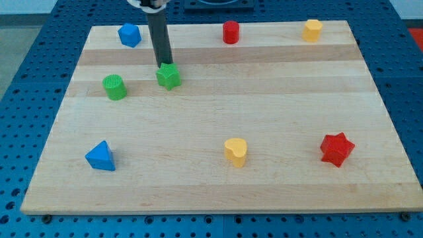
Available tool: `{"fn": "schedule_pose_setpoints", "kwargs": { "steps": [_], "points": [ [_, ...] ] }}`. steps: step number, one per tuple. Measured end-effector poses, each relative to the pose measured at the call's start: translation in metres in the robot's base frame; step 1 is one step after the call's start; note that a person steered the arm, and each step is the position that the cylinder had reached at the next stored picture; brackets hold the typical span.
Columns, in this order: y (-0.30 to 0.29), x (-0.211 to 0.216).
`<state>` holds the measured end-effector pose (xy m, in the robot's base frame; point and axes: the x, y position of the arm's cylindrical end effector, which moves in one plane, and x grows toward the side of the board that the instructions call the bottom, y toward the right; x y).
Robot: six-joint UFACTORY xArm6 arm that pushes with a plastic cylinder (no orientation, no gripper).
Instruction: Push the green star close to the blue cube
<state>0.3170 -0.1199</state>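
Camera view: my tip [164, 63] touching the upper edge of the green star [169, 77], gripping nothing, only pressing. Green star near the view's upper left, blue cube [129, 34] up and leftward, still apart. Gap not yet closed; leftward, upward push probably needed.

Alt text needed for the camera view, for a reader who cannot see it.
My tip sits at the top edge of the green star, with the blue cube toward the view's upper left on the wooden board. Six other coloured blocks are scattered around.
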Motion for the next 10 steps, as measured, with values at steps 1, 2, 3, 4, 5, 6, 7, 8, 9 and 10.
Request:
{"fn": "schedule_pose_setpoints", "kwargs": {
  "steps": [1,2,3,4,5,6,7,8,9,10],
  "points": [
    [0.015,0.0],
    [0.053,0.005],
    [0.069,0.026],
    [0.07,0.053],
    [0.051,0.066],
    [0.015,0.063],
    [-0.009,0.056],
    [-0.009,0.055],
    [0.008,0.05],
    [0.03,0.039]
  ]
}}
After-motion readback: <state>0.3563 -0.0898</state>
